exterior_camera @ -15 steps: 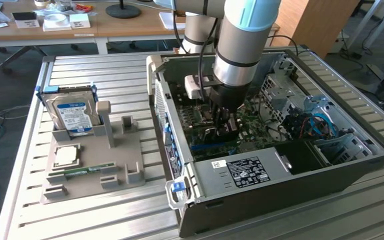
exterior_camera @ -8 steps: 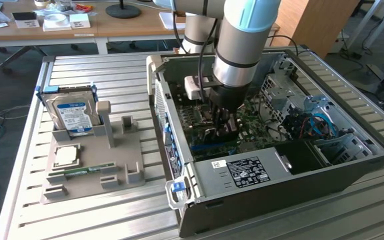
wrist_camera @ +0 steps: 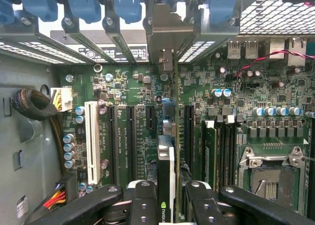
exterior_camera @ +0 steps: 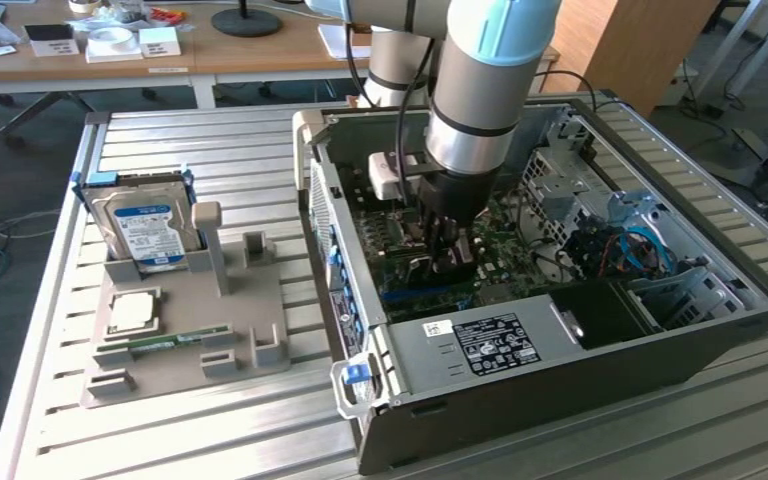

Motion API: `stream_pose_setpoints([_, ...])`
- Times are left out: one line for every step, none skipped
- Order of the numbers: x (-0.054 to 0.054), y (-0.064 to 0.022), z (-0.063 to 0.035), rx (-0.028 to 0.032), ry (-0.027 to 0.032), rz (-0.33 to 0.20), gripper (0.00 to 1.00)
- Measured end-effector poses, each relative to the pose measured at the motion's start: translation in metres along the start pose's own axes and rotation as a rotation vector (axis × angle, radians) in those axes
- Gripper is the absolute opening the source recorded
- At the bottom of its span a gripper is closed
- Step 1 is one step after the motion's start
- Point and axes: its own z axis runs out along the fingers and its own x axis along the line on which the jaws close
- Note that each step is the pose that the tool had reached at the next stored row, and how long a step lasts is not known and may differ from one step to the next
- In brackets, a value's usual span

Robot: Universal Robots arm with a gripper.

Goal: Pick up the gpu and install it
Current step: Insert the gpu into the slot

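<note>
On the exterior view's left, a slatted metal table [exterior_camera: 51, 330] carries a grey holder tray [exterior_camera: 224, 300]. A silver hard drive with a blue label [exterior_camera: 148, 228] stands upright at its far end, a square processor chip [exterior_camera: 132, 311] lies flat nearer the middle, and a short green memory stick [exterior_camera: 171, 343] rests in a slot near the front. Just beside the tray, toward the centre, an open black computer case [exterior_camera: 584, 370] lies on its side, its green motherboard [exterior_camera: 524, 255] exposed. The robot arm [exterior_camera: 484, 90] reaches straight down into the case, and its pincer [exterior_camera: 446, 255] hangs low over the board. From the wrist camera, the pincer [wrist_camera: 166, 198] is closed on the gpu [wrist_camera: 166, 176], its black fingers [wrist_camera: 142, 198] pressing both faces of the thin card, which is held on edge and lined up with the long expansion slots; whether the card is seated in a slot appears uncertain from this angle. Farther right on the motherboard sits an empty processor socket [wrist_camera: 269, 178], and on the exterior view's right the case holds drive bays with blue cables [exterior_camera: 644, 245].
</note>
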Motion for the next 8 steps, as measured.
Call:
stream_pose_setpoints([0.0000,0.0001,0.0000,0.0000,-0.0002,0.000,0.27])
stream_pose_setpoints([0.0000,0.0002,0.0000,0.0000,-0.0003,0.000,0.27])
stream_pose_setpoints([0.0000,0.0002,0.0000,-0.0001,-0.0003,0.000,0.27])
stream_pose_setpoints([0.0001,0.0003,-0.0001,-0.0001,-0.0007,0.000,0.27])
stream_pose_setpoints([0.0001,0.0004,0.0000,0.0000,-0.0011,0.000,0.27])
stream_pose_setpoints([0.0001,0.0005,0.0002,0.0001,-0.0012,0.000,0.27])
stream_pose_setpoints([0.0001,0.0007,0.0005,0.0001,-0.0013,0.000,0.27])
stream_pose_setpoints([0.0001,0.0008,0.0010,0.0002,-0.0014,0.000,0.27])
